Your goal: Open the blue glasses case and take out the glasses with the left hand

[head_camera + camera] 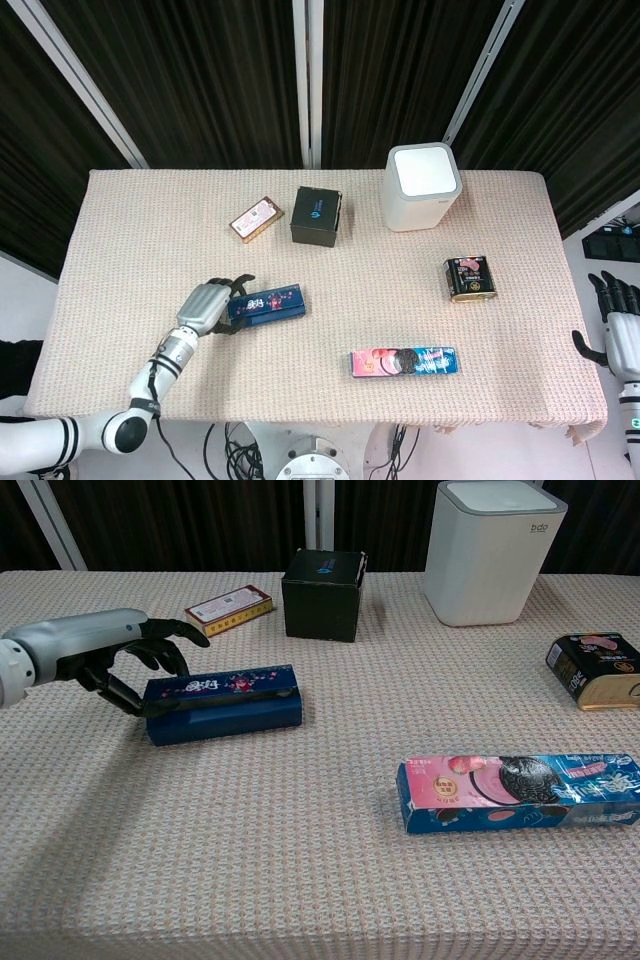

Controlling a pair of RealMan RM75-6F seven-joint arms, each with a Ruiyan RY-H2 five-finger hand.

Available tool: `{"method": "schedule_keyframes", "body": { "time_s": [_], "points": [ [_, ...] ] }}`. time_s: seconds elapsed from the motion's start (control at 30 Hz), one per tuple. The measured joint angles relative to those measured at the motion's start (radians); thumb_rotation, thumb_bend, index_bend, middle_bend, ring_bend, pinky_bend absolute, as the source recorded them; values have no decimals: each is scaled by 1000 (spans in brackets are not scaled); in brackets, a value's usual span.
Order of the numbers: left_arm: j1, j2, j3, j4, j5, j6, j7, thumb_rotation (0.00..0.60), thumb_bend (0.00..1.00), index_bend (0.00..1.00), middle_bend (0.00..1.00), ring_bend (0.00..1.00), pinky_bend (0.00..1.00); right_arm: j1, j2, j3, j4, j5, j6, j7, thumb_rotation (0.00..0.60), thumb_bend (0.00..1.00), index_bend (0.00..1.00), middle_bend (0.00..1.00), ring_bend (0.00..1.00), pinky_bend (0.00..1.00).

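Near the table's front left we see the blue glasses case (222, 702), closed and lying flat, our left hand (110, 655) gripping its left end with curled fingers. Our right hand (622, 318) hangs off the table's (150, 240) right edge, fingers apart, holding nothing.

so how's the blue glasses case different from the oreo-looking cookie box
The blue glasses case is dark navy with small pink print; the cookie box is bright blue and pink with cookie pictures. The case lies left of centre with the left hand touching its left end; the cookie box lies nearer the front right, untouched. The case looks shorter than the cookie box. Both are long, narrow boxes lying flat on the tablecloth.
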Motion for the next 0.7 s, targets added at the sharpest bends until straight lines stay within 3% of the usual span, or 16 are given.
{"method": "schedule_keyframes", "body": {
  "time_s": [0.23, 0.47, 0.57, 0.7],
  "points": [
    [5, -1, -16, 14, -27, -16, -51, 600, 446, 145, 526, 230, 233, 0, -1, -1, 1, 0, 1, -3, 600, 268, 0, 0, 0, 0],
    [3, 0, -24, 21, -91, -32, -59, 600, 443, 118, 173, 92, 248, 2, -2, -2, -2, 8, -6, -13, 600, 269, 0, 0, 0, 0],
    [0, -7, -23, 31, -118, -29, -40, 600, 443, 99, 77, 61, 248, 2, -3, -1, -1, 12, -9, -14, 600, 271, 0, 0, 0, 0],
    [-2, -28, -27, 51, -124, -6, -30, 600, 442, 89, 39, 28, 236, 2, -3, -1, 0, 14, -9, -15, 600, 273, 0, 0, 0, 0]
  ]
}}
